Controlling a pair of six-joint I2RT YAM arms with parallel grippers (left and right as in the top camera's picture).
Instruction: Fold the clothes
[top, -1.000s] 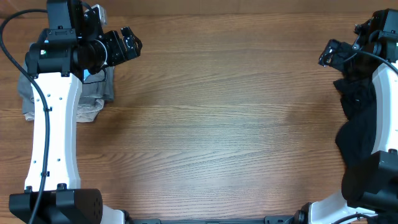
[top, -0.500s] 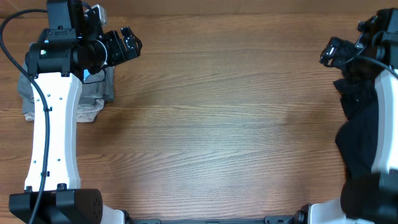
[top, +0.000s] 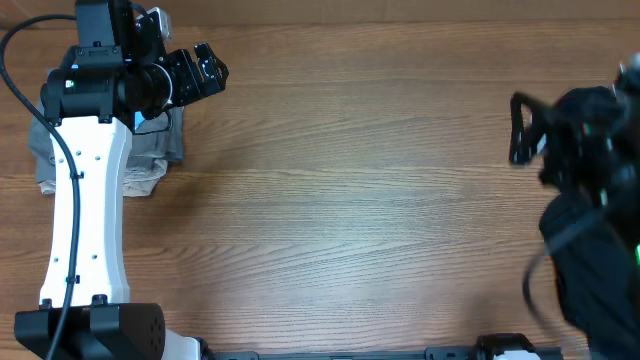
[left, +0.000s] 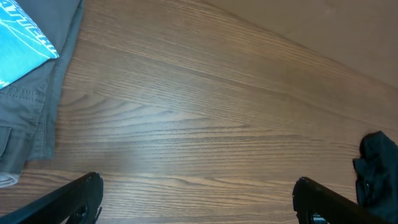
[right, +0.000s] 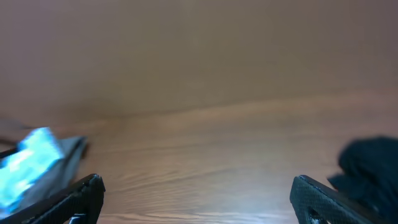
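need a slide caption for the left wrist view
Left gripper open over the wood table, grey garment at left, black cloth at right edge.

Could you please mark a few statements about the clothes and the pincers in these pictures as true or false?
1. The grey clothes lie at the left side of the table, partly under the left arm. True.
2. The left pincer is shut on the grey clothes. False: it is open, holds nothing and is over bare wood.
3. A dark garment lies at the table's right side. True.
4. The blue label sits on the dark garment. False: it sits on the grey clothes.
5. The right pincer is open and holds nothing. True.
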